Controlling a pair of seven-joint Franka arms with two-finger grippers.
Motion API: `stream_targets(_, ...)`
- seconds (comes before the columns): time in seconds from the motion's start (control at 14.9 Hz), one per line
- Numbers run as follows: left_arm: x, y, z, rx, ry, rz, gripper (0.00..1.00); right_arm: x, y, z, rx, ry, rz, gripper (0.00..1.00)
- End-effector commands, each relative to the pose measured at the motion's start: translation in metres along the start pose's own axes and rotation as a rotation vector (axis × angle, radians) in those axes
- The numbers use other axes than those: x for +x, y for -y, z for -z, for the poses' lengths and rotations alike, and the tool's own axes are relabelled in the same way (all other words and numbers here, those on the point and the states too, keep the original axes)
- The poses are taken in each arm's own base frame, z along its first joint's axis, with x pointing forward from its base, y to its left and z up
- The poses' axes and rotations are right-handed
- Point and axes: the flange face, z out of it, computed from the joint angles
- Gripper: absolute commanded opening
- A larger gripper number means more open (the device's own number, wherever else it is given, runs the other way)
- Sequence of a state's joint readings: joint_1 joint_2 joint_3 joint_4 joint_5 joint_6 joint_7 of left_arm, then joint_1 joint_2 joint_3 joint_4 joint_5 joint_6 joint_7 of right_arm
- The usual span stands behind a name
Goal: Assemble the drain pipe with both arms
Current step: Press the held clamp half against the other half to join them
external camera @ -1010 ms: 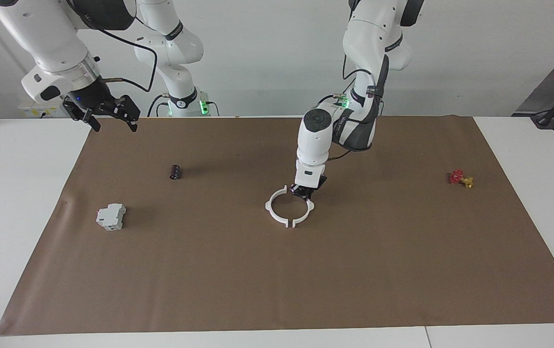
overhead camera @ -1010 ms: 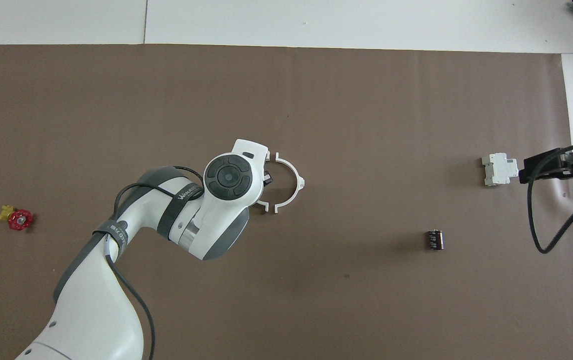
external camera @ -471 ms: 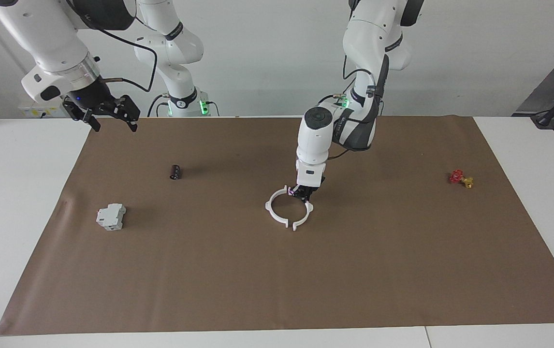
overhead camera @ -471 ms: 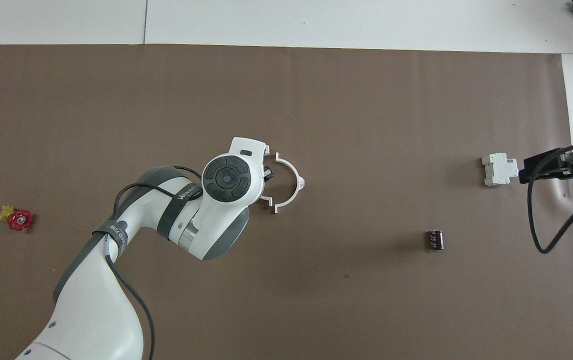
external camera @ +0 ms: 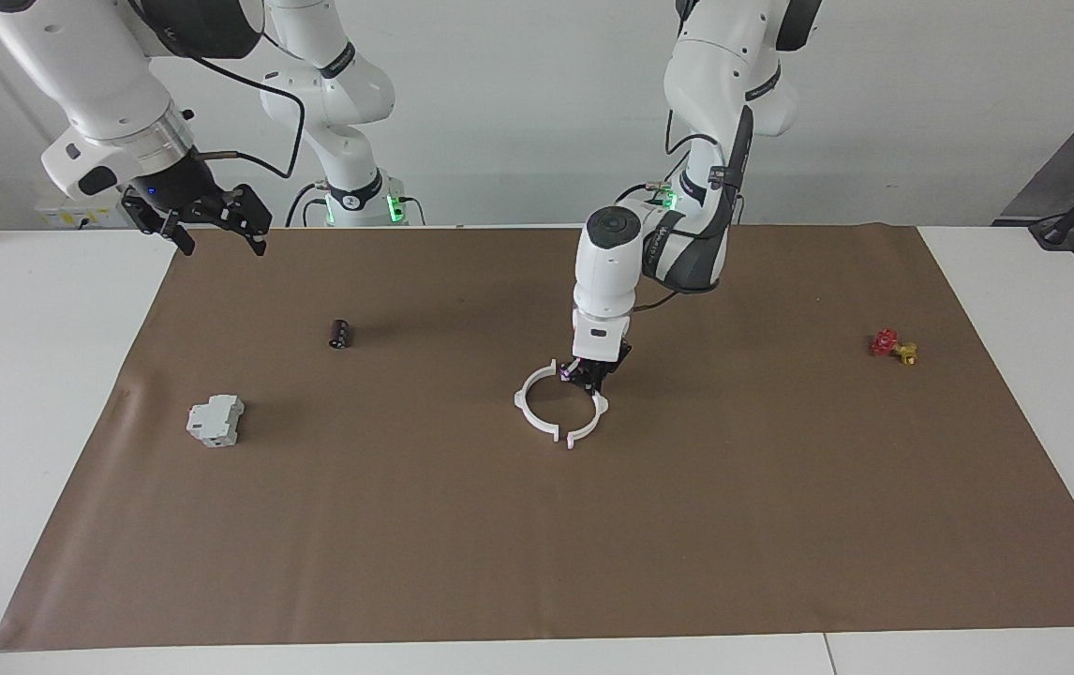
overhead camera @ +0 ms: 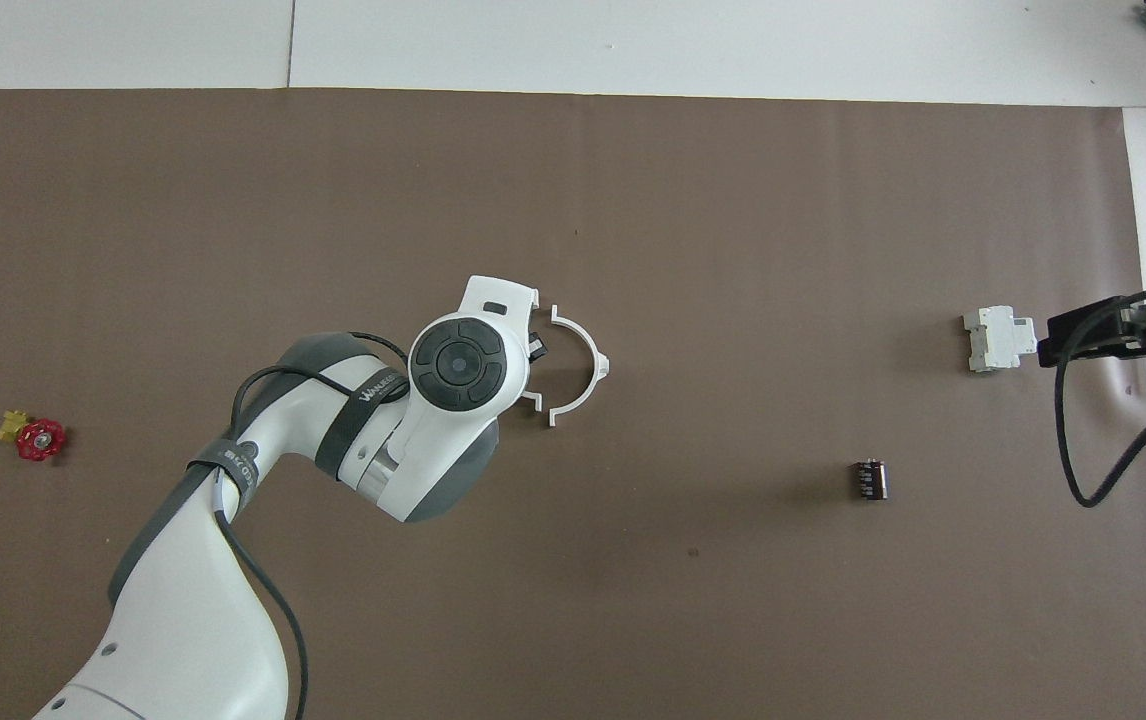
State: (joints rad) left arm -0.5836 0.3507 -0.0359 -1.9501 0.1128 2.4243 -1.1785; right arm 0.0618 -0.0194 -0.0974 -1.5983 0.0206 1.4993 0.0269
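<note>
The drain pipe is two white half-rings on the brown mat, facing each other as a nearly closed ring with small gaps at the tabs. The half toward the right arm's end [external camera: 520, 400] [overhead camera: 597, 365] lies free. My left gripper [external camera: 590, 372] [overhead camera: 536, 348] stands upright and is shut on the other half [external camera: 601, 408] [overhead camera: 533, 400], which my hand mostly covers in the overhead view. My right gripper [external camera: 226, 248] [overhead camera: 1083, 335] is open and empty, raised over the mat's edge at the right arm's end, and waits.
A grey-white boxy block [external camera: 216, 420] [overhead camera: 998, 338] and a small black cylinder [external camera: 340, 333] [overhead camera: 870, 479] lie toward the right arm's end. A red-and-yellow valve [external camera: 893, 347] [overhead camera: 33, 437] lies toward the left arm's end. The brown mat [external camera: 537, 544] covers the table.
My left gripper has shifted the held half-ring slightly. The right arm has not moved.
</note>
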Motion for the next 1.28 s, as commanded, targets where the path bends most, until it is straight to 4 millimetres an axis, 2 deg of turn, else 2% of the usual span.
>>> stream_targets(0.0,-0.008,0.005,0.001,-0.012,-0.023,-0.005,0.0,-0.003,-0.003,0.003,0.021,-0.011,0.01,1.0)
stream_targets(0.4,-0.023,0.009,-0.005,0.007,-0.03,-0.048,0.0,-0.003,-0.003,0.003,0.021,-0.011,0.01,1.0)
stream_targets(1.21,-0.034,0.009,-0.006,0.022,-0.022,-0.058,0.0,-0.003,-0.003,0.003,0.021,-0.011,0.01,1.0)
